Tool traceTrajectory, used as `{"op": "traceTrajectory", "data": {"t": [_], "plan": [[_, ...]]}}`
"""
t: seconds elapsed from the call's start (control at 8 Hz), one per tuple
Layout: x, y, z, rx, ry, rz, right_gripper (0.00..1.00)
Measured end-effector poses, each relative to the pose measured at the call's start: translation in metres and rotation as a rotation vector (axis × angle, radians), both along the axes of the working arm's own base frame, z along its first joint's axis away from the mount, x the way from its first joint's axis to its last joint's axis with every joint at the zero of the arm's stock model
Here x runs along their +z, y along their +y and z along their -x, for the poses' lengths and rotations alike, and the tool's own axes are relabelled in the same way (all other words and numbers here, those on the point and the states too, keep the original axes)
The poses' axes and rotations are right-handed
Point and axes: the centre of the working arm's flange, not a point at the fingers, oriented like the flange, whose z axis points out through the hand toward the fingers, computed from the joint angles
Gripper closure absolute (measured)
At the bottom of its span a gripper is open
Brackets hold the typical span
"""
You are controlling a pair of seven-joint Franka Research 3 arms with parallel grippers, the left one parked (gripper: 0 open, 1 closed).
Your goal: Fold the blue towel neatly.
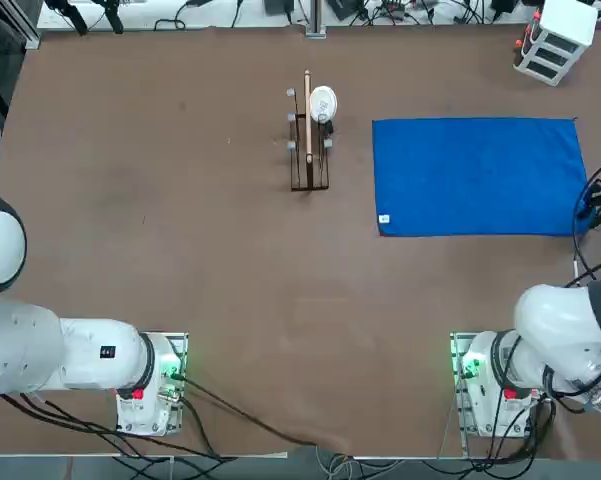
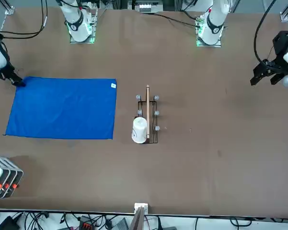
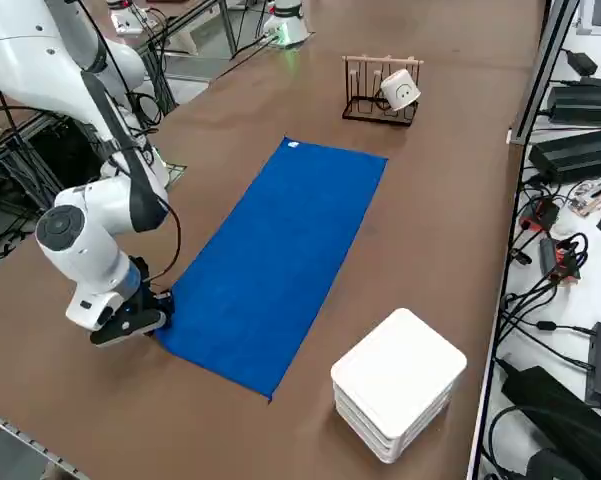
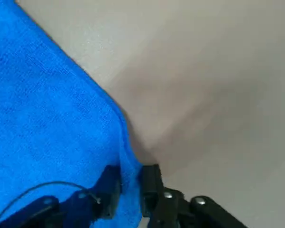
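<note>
The blue towel (image 1: 480, 175) lies flat and spread out on the brown table, with its white tag (image 1: 384, 219) at the near corner toward the table's middle. My right gripper (image 1: 588, 205) sits low at the towel's near right corner (image 3: 165, 325). In the wrist view the gripper (image 4: 130, 186) is closing both black fingers (image 4: 151, 183) around the towel's edge (image 4: 125, 156), with a thin fold of blue cloth between them. In the front view the gripper (image 2: 17, 81) touches the towel (image 2: 62, 108) at its corner.
A wooden rack (image 1: 308, 160) with a white mug (image 1: 322, 103) on it stands left of the towel. A white box (image 1: 558, 38) sits beyond the towel's far right corner, also seen as the white box (image 3: 398, 385). Cables run along the table's right edge.
</note>
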Motion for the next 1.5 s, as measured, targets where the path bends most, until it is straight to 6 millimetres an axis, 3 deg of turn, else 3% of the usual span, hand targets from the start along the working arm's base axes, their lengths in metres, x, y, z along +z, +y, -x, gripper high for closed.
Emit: {"op": "traceTrajectory", "data": {"t": [0.25,0.38,0.88,1.25,1.5], "plan": [[0.001,-0.001,0.001,0.027,0.002,-0.008,0.81],[0.002,-0.001,0.002,0.047,0.01,-0.027,0.98],[0.013,-0.004,-0.006,0.258,0.016,-0.089,0.98],[0.039,0.011,-0.054,0.361,-0.013,-0.066,0.98],[0.049,0.05,-0.081,0.445,0.029,-0.134,0.98]]}}
